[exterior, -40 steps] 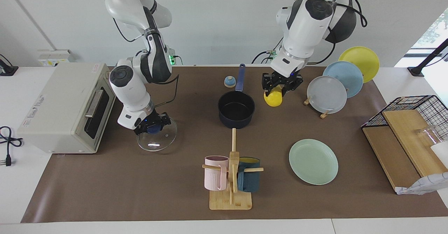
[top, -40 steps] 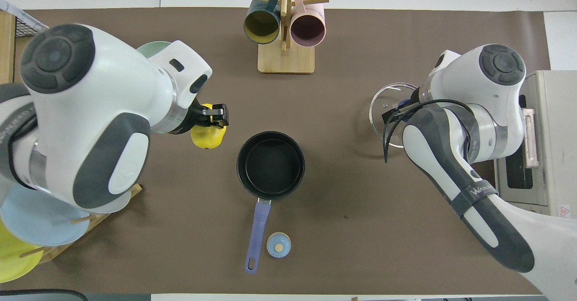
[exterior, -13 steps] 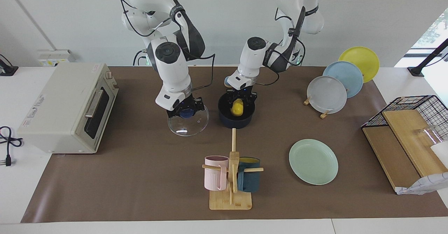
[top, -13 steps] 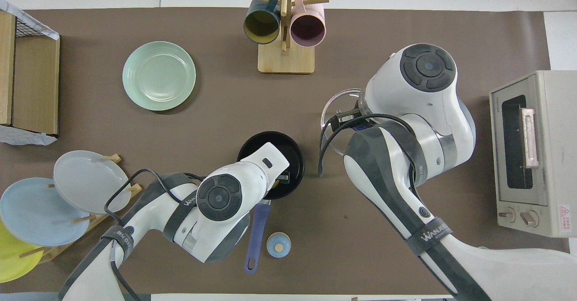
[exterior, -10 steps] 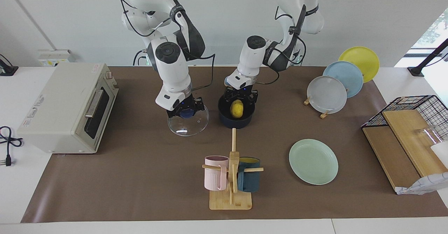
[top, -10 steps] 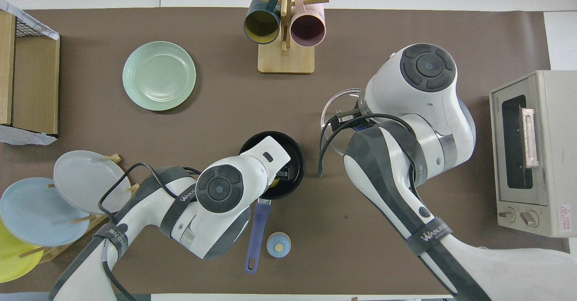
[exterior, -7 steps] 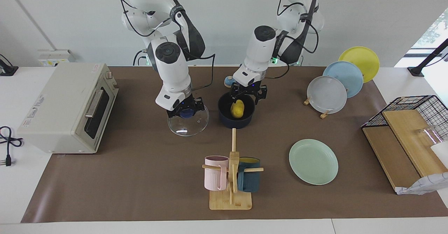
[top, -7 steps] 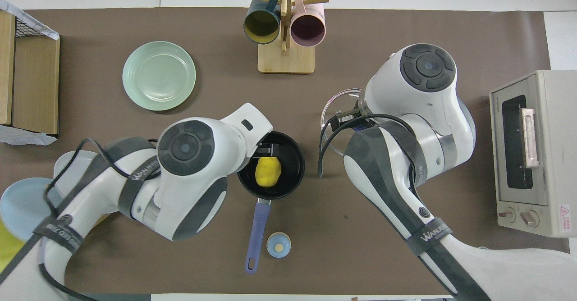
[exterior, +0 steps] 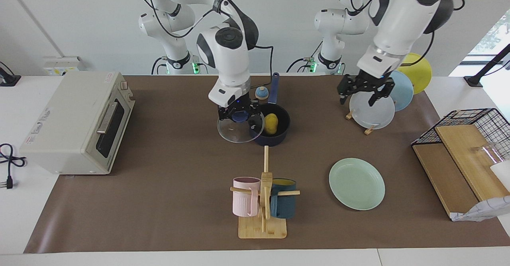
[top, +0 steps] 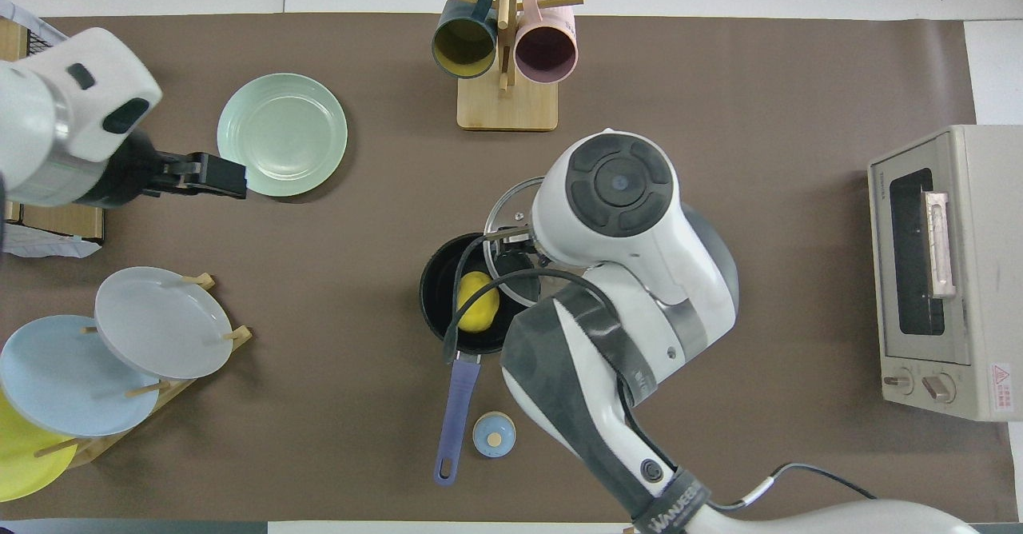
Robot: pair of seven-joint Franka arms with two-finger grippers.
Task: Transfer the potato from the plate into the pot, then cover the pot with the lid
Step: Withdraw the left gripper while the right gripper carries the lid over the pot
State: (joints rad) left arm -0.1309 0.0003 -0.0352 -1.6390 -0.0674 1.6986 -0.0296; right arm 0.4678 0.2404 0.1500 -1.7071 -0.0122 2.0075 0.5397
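The yellow potato (exterior: 271,123) (top: 477,300) lies inside the dark navy pot (exterior: 279,137) (top: 438,310), whose blue handle (exterior: 273,87) points toward the robots. My right gripper (exterior: 238,116) is shut on the blue knob of the glass lid (exterior: 239,132) (top: 502,202). It holds the lid raised, overlapping the pot's rim on the side toward the right arm's end. In the overhead view the arm hides this gripper. My left gripper (exterior: 360,94) (top: 216,176) is open and empty, raised in front of the plate rack. The mint-green plate (exterior: 356,183) (top: 281,134) is empty.
A small blue-topped bell (exterior: 261,92) (top: 493,434) sits beside the pot's handle. A wooden mug rack (exterior: 263,202) stands farther from the robots than the pot. A toaster oven (exterior: 75,118) is at the right arm's end. Upright plates (exterior: 372,106) and a wire basket (exterior: 470,154) are at the left arm's end.
My left gripper let go of the potato in the pot, rose and swung away toward the left arm's end. My right gripper carried the lid across to the pot's rim.
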